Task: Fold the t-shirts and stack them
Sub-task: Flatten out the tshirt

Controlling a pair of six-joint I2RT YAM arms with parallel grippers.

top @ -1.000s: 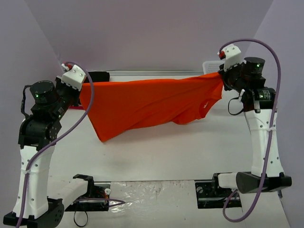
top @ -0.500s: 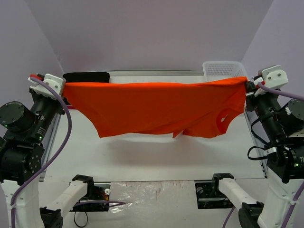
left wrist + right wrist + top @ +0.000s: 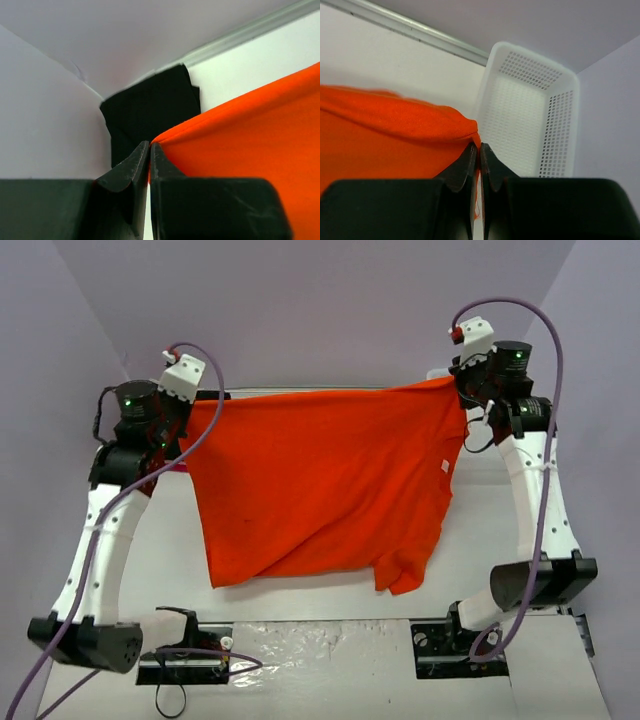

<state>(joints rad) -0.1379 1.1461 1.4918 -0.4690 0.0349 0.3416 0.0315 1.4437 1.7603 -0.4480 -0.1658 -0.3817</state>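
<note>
**Left hand** [image 3: 149,145]: fingers pressed together, pinching a corner of the orange t-shirt [image 3: 250,130] at its upper edge. In the top view my left hand [image 3: 190,405] is raised at the far left of the worktop [image 3: 300,595].

**Right hand** [image 3: 479,146]: fingers pressed together, pinching the opposite upper corner of the orange t-shirt [image 3: 385,135], with the cloth bunched into a small fold at the tips. In the top view my right hand [image 3: 457,380] is raised at the far right.

**Orange t-shirt** [image 3: 320,480]: one item, unfolded, held between my two hands by its top edge. It is spread wide and falls toward the near side of the worktop. Its lower left corner comes to a point, and a sleeve [image 3: 400,575] hangs crumpled at the lower right. A small white mark [image 3: 441,466] shows near the right edge. I cannot tell whether the bottom hem touches the worktop.

**Black folded garment** [image 3: 150,107]: lies on the worktop in the far left corner against the wall, just behind my left hand.

**White perforated basket** [image 3: 530,110]: stands on the worktop in the far right corner, just beyond my right hand, and nothing is visible inside it.

**Lilac cables** [image 3: 540,340]: one loops over each arm.
</note>
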